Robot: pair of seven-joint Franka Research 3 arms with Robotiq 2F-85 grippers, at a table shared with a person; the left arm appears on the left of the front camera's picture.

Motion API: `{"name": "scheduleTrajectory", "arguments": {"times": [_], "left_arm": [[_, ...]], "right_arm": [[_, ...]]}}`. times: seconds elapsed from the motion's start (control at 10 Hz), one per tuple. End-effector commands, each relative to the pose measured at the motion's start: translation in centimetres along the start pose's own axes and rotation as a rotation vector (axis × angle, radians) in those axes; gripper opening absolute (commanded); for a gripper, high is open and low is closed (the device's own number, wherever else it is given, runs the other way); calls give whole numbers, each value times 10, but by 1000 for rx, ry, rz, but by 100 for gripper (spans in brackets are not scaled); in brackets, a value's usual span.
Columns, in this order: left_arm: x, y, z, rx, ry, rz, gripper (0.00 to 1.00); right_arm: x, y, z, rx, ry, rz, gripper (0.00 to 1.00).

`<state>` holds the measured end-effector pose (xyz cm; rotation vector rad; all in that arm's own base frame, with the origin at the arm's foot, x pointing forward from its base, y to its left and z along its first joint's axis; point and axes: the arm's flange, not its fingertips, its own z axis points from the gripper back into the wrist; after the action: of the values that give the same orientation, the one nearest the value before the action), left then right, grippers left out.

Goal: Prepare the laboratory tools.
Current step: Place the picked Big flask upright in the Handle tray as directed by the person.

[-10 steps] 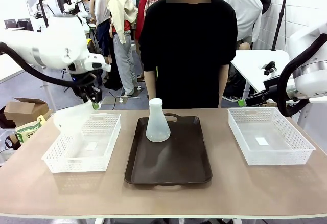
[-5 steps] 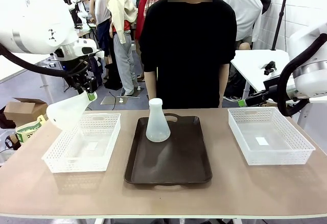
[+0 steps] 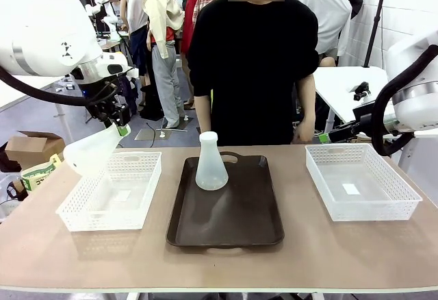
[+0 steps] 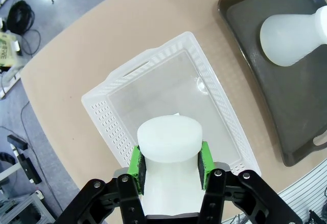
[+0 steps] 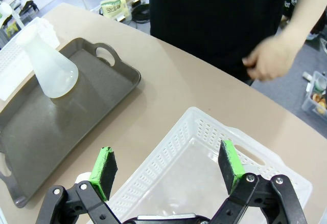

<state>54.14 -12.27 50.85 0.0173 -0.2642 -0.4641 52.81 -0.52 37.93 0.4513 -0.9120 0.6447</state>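
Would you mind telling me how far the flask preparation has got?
Nothing looks finished: both baskets are empty. In hand: the left gripper holds one frosted-white plastic conical flask by its neck above the left white mesh basket. Left: the second flask stands on the dark brown tray; the right gripper is open.

In the left wrist view, the held flask [image 4: 168, 155] hides part of the floor of the left basket [image 4: 115, 98] beneath it, and the flask's own body runs out of the bottom edge behind the gripper's knuckles. The second flask [image 4: 291, 37], standing on the dark tray [image 4: 301, 127] right of that basket, is cut by the right edge, as is the tray itself. In the right wrist view the person's hand [image 5: 273, 55] is motion-blurred.
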Motion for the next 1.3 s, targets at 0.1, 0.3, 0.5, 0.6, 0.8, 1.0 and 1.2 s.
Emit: {"name": "scheduleTrajectory", "arguments": {"times": [0.1, 0.3, 0.5, 0.6, 0.8, 1.0, 1.2], "left_arm": [[2, 1, 3, 1, -5, 1, 0], [2, 1, 3, 1, -5, 1, 0], [2, 1, 3, 1, -5, 1, 0], [2, 1, 3, 1, -5, 1, 0], [2, 1, 3, 1, -5, 1, 0], [2, 1, 3, 1, -5, 1, 0], [2, 1, 3, 1, -5, 1, 0]], "right_arm": [[0, 0, 0, 1, 5, 3, 100], [0, 0, 0, 1, 5, 3, 100], [0, 0, 0, 1, 5, 3, 100], [0, 0, 0, 1, 5, 3, 100], [0, 0, 0, 1, 5, 3, 100], [0, 0, 0, 1, 5, 3, 100], [0, 0, 0, 1, 5, 3, 100]]}}
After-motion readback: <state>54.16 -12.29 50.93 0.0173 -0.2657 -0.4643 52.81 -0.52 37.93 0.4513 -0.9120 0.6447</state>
